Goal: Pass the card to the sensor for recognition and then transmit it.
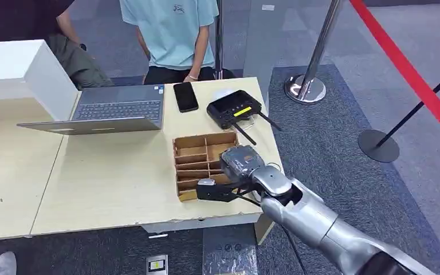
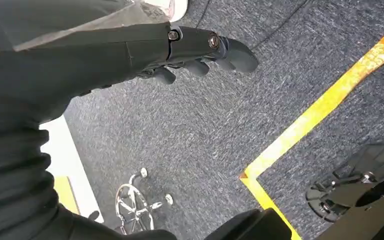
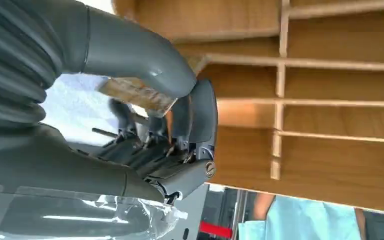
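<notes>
My right hand (image 1: 229, 182) reaches over the near right corner of a divided cardboard box (image 1: 192, 150) on the table. In the right wrist view the thumb (image 3: 145, 55) and dark fingers (image 3: 200, 115) pinch a thin brown card (image 3: 135, 95) just outside the box's compartments (image 3: 330, 85). A black remote controller with a yellow strip and antennas lies beyond the box. My left hand (image 2: 195, 47) hangs over the carpet, its fingers loosely extended and holding nothing.
An open laptop (image 1: 114, 109) and a black phone (image 1: 185, 96) lie at the back of the wooden table (image 1: 109, 183), a white box (image 1: 28, 69) at far left. A person in a light-blue shirt (image 1: 172, 28) stands behind. Stanchion bases (image 1: 305, 89) stand to the right.
</notes>
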`<action>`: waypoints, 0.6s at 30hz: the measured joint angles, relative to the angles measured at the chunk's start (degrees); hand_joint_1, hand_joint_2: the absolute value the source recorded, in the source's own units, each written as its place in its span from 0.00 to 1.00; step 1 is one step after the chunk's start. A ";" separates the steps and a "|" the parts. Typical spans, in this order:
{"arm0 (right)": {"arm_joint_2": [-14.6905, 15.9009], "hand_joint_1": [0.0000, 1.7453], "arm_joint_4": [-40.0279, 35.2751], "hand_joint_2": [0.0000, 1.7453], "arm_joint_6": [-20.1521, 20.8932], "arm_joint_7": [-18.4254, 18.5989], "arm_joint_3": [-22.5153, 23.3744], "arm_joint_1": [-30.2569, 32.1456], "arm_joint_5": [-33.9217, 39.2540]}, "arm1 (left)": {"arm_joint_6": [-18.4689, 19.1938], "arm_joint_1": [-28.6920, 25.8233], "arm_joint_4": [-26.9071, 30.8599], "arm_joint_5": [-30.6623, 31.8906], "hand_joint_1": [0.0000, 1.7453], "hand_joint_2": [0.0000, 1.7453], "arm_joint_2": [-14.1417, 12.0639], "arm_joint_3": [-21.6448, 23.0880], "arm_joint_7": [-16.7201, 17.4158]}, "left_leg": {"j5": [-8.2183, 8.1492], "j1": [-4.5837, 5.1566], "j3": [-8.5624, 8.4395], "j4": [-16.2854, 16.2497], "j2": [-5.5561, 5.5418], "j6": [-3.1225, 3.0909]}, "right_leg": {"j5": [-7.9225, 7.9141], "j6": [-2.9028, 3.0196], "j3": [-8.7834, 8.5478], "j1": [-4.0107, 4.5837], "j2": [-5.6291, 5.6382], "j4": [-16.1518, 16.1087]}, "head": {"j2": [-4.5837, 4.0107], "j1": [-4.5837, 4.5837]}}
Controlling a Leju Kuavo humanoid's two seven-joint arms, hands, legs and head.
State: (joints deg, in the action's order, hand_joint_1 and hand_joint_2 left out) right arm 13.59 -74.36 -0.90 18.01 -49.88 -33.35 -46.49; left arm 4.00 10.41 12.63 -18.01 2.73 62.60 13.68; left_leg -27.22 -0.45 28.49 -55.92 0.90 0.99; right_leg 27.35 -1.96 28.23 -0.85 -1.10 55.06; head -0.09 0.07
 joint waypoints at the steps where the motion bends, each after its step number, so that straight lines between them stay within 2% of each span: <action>1: 0.00 1.00 0.00 1.00 0.00 0.00 0.00 0.01 0.00 | 0.00 -0.01 0.00 0.00 0.00 1.00 0.00 -0.05 0.00 | 0.00 0.00 0.01 0.00 0.00 0.00 | 0.00 0.00 0.00 0.00 0.00 0.00 | 0.00 0.00; 18: -2.32 1.00 0.28 1.00 -0.74 -1.82 -0.11 -3.46 -0.33 | 0.00 0.04 0.00 0.59 0.00 1.00 0.02 -0.13 0.00 | 0.00 0.00 0.01 0.00 0.01 0.00 | 0.00 0.00 0.01 0.00 0.00 0.03 | 0.00 0.00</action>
State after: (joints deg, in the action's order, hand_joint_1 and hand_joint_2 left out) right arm 11.28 -74.07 -1.64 16.20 -49.99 -36.81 -46.82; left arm 4.00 10.45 12.63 -17.42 2.75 62.47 13.68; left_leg -27.22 -0.45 28.50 -55.92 0.90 1.00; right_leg 27.35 -1.96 28.24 -0.85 -1.10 55.09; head -0.09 0.07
